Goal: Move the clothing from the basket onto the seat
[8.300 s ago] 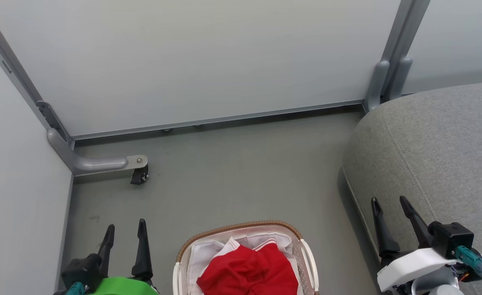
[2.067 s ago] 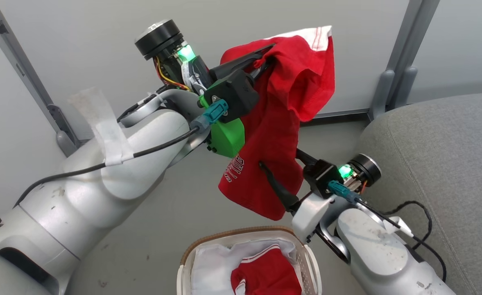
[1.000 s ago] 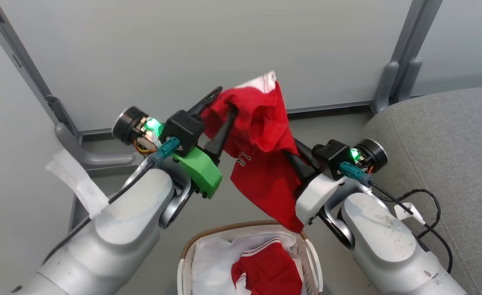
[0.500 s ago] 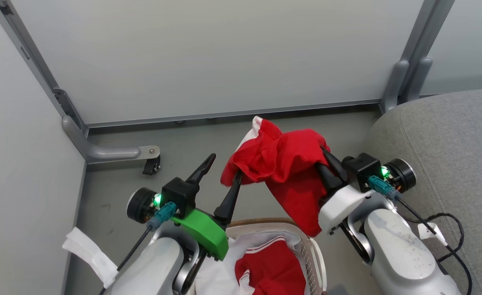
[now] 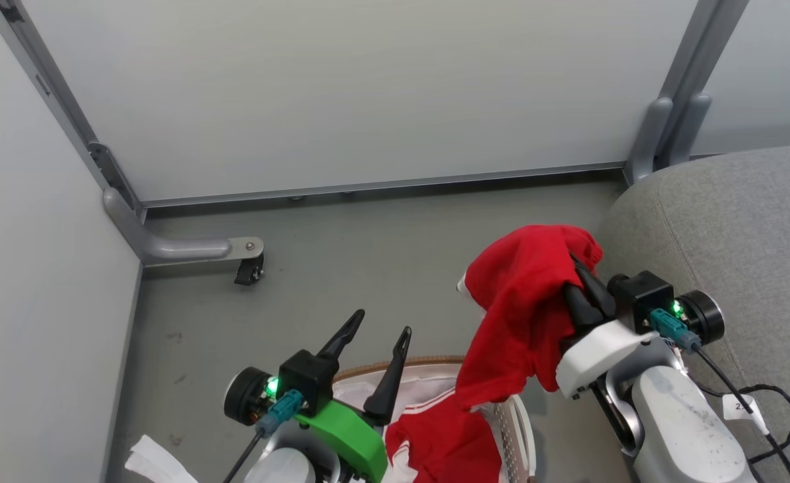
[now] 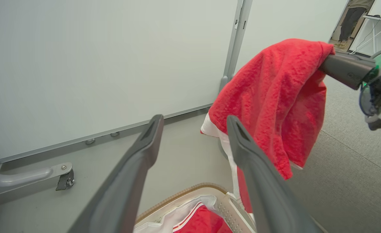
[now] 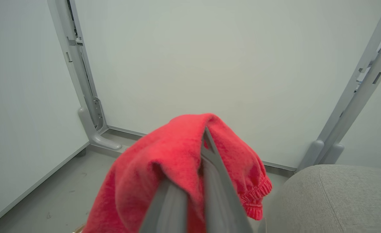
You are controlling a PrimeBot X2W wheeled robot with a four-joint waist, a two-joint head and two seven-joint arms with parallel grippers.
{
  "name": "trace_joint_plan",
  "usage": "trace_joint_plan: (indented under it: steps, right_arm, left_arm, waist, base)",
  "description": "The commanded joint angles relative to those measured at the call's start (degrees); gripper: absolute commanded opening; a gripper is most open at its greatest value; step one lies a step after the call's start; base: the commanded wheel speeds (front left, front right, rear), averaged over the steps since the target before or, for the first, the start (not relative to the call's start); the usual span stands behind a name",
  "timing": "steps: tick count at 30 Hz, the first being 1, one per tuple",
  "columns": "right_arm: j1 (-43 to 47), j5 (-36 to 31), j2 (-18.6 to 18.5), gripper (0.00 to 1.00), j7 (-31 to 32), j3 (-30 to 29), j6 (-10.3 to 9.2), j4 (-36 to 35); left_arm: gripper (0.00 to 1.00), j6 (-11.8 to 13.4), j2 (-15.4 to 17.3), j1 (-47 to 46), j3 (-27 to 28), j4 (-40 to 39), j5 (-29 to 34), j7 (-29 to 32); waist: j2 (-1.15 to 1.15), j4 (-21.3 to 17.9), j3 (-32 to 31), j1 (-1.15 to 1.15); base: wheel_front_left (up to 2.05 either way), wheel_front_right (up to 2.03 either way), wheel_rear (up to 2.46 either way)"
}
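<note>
Right end effector [image 5: 577, 278]: fingers together, pinched on the red garment [image 5: 522, 302], which drapes over one finger and leaves the other's tip in view.

Left end effector [image 5: 381, 323]: fingers wide apart, nothing in them. It sits over the basket [image 5: 428, 364] rim on the side away from the seat [image 5: 737, 235].

Key relation: the seat is directly to the robot's right of the loaded end effector.
- The garment hangs over the floor [image 5: 368, 255], just off the seat's rounded left edge and not yet above the cushion.
- The right arm is clearly the nearer one. Its wrist is already beside the seat edge, with the basket on its other side, farther from the seat.

Garment long axis is roughly vertical.
- It's bunched at the top by the fingers, and the tail drops toward the basket's seat-side rim.
- Can't tell from these views whether the tail touches the rim or just overlaps it.

A second red garment [image 5: 445, 443] with white striped trim lies in the basket, away from the seat.

My read: we're mid-transfer on item one.
- Next move is a sideways carry toward the seat, with enough lift for the tail to clear the seat's edge before release.
- Risk: the tail drags or snags on the basket rim, or the cloth slides off the rounded edge to the floor if it's let go too early.
</note>
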Motion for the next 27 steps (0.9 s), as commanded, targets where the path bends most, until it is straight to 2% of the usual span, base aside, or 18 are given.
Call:
trace_joint_plan:
  steps: [1, 9, 27]
  right_arm:
    - [0.9, -0.4, -0.2, 0.0, 0.0, -0.5, -0.06, -0.3]
    - [0.7, 0.1, -0.2, 0.0, 0.0, -1.8, -0.06, -1.5]
    - [4.3, -0.1, -0.2, 0.0, 0.0, -5.0, -0.06, -3.9]
  left_arm:
    - [1.0, -0.4, -0.2, 1.1, 0.4, 0.0, 0.5, 0.0]
    - [1.0, -1.2, -1.3, 2.4, 1.9, -0.1, 3.0, 0.0]
    - [1.0, -1.8, -1.7, 2.5, 2.6, -2.4, 4.5, 0.0]
  waist:
    - [0.0, -0.2, 0.0, 0.0]
    - [0.0, -3.3, 0.3, 0.0]
    - [0.0, -23.7, 2.8, 0.0]
  base:
    - [0.0, 0.0, 0.0]
    - [0.0, 0.0, 0.0]
    - [0.0, 0.0, 0.0]
